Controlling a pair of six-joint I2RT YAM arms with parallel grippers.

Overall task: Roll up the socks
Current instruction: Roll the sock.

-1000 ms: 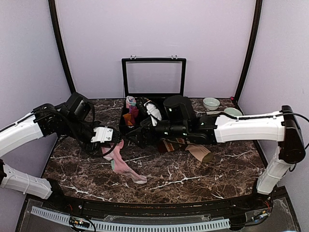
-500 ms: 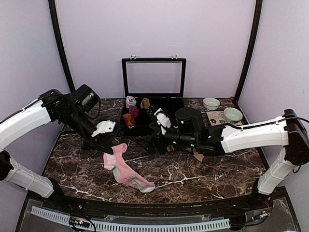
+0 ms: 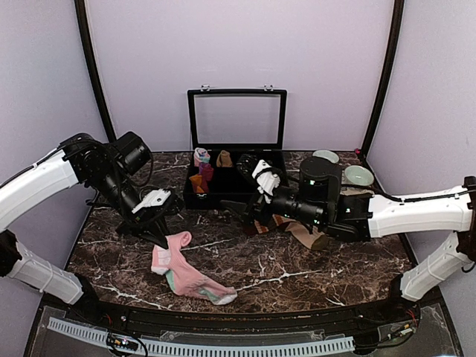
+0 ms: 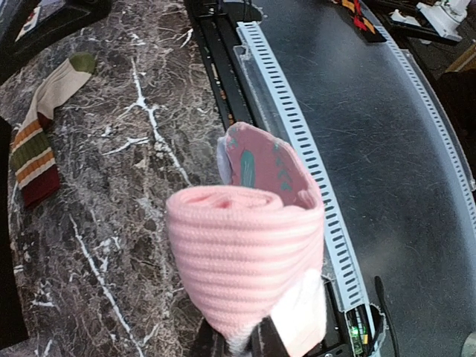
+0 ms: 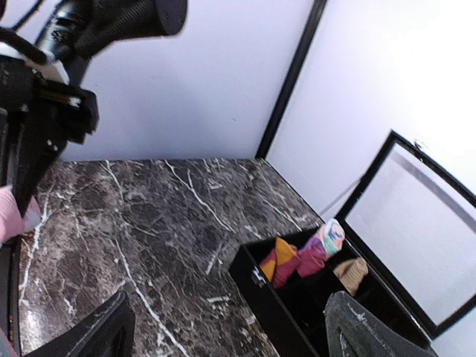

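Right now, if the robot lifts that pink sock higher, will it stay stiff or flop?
Probably flop: the pink sock droops from the left gripper onto the table. Likely light and soft too, since it curls over itself.

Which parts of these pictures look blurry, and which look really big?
Right wrist view: the right gripper has fingers that are soft dark blobs, and the left arm is blurry, yet the black box is sharp. Left wrist view: the pink sock, close to the lens, looms huge. Top external view: everything looks evenly sharp.
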